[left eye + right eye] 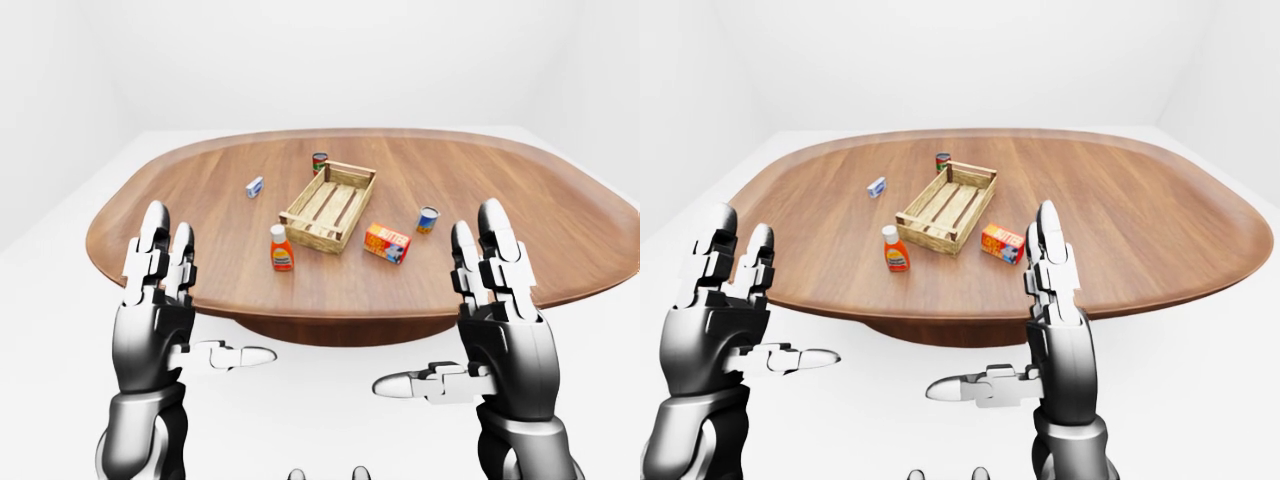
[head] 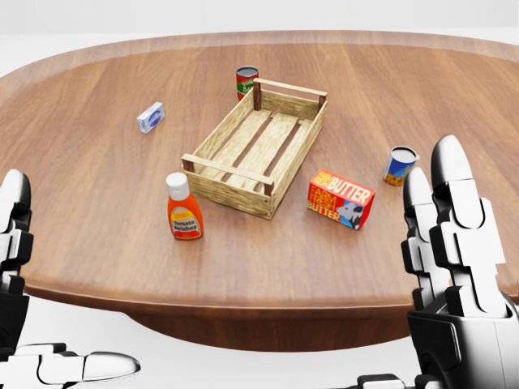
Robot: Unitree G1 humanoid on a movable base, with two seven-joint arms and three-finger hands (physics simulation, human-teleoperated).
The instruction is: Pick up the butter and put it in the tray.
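Fingers of both hands, right hand (image 1: 497, 300) and left hand (image 1: 155, 300), stand spread and empty short of the table (image 2: 73, 211), so the right must come closer to reach squarely over the butter (image 2: 340, 199) beside the tray (image 2: 258, 146).

Three head-mounted cameras facing across the tabletop (image 1: 200, 190) from its near edge, head view closest and angled downward, cropping the far corners, left-eye and right-eye views wider and horizontally offset, all sharing the central tray (image 2: 255, 150)

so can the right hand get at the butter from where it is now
No, it has to come closer to the table first. The right hand is open and empty short of the table's near edge, and the butter lies well beyond it, beside the tray, with bare wood between.
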